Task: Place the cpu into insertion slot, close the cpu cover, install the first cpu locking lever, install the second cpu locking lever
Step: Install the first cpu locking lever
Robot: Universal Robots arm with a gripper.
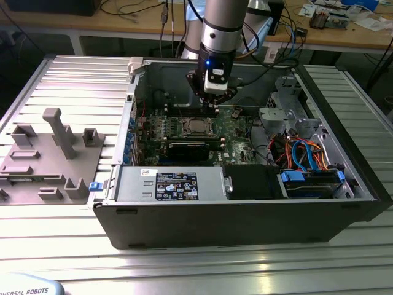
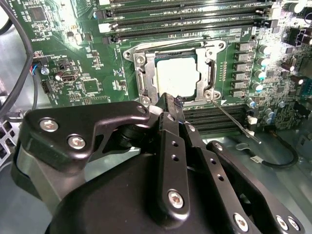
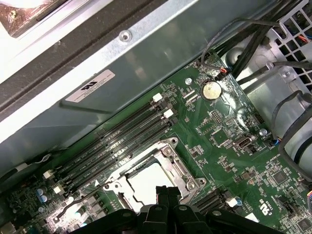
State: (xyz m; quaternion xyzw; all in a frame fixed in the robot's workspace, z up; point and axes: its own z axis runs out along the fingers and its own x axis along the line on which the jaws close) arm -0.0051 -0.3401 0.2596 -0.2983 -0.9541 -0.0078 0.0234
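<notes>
**Chip seated, cover down, gripper at the socket's edge**

The cpu [image 2: 178,75] lies flat in the insertion slot [image 2: 146,87], its dull silver top showing through the square cut-out of the cpu cover [image 2: 210,73], which appears folded down around it. In the exterior view the same socket [image 1: 198,127] sits near the middle of the green motherboard [image 1: 236,132], inside the open computer case [image 1: 245,221].

The gripper [image 2: 176,101] hangs just off one edge of the socket, its fingertips [image 2: 168,105] drawn together with no gap and nothing between them. From those tips the chip lies straight ahead, just past the cover's near rim (the first wrist view agrees, with the tips [image 3: 165,192] meeting the frame's border beside the chip [image 3: 146,183]).

A thin wire locking lever [image 2: 234,121] runs slantwise away from the socket's corner, beside the tips, its long axis angled off the socket's edge; it looks not yet latched.
</notes>
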